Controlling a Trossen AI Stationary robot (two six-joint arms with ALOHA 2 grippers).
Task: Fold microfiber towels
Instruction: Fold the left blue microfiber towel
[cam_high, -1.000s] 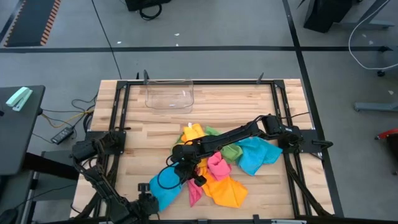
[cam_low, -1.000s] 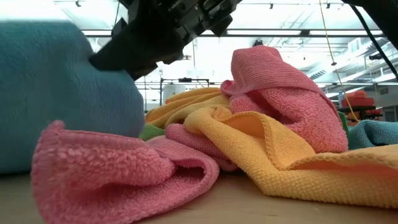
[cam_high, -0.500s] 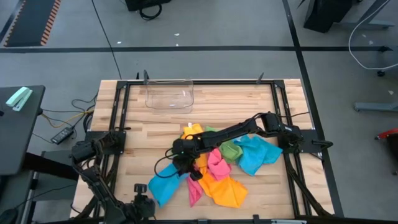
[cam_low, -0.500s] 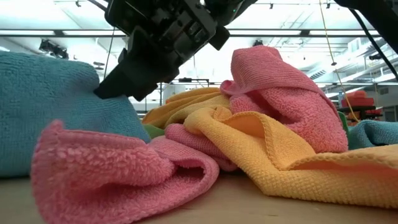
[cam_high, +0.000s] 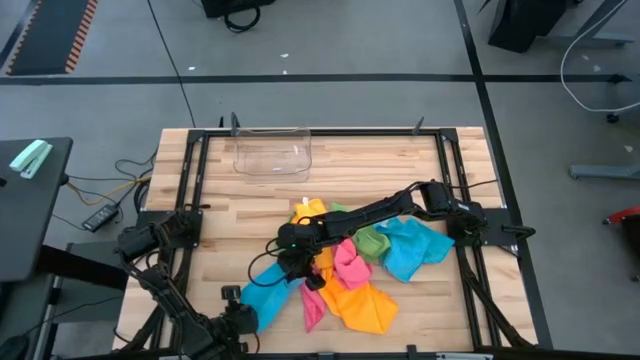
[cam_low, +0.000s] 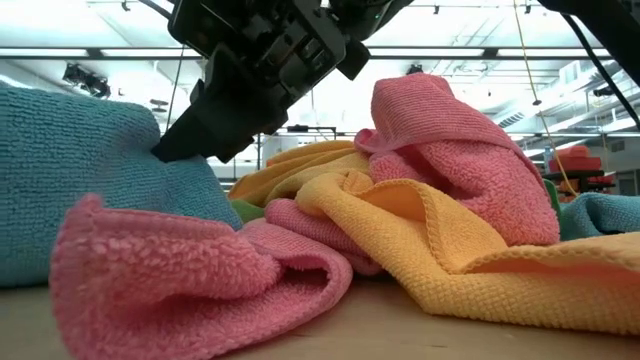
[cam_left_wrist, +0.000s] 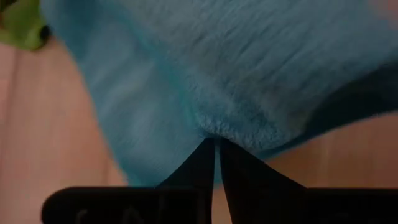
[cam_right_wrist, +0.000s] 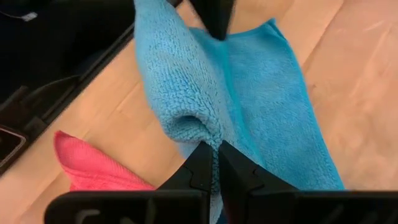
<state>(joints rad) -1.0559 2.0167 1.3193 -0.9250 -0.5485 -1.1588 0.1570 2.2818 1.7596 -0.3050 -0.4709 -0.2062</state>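
High view: both tools pinch the blue towel (cam_high: 266, 297) beside heaped pink, orange and green towels (cam_high: 352, 272).

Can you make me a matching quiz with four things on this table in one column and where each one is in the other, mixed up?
Things:
1. clear bin
2. left gripper
3. right gripper
4. green towel

Places:
A. pinching the far end of the blue towel beside the pile
B. at the far edge of the table, apart from the pile
C. pinching the blue towel's near corner, at the table's front edge
D. in the pile, beside the other blue towel

Pairs: 1-B, 2-C, 3-A, 4-D
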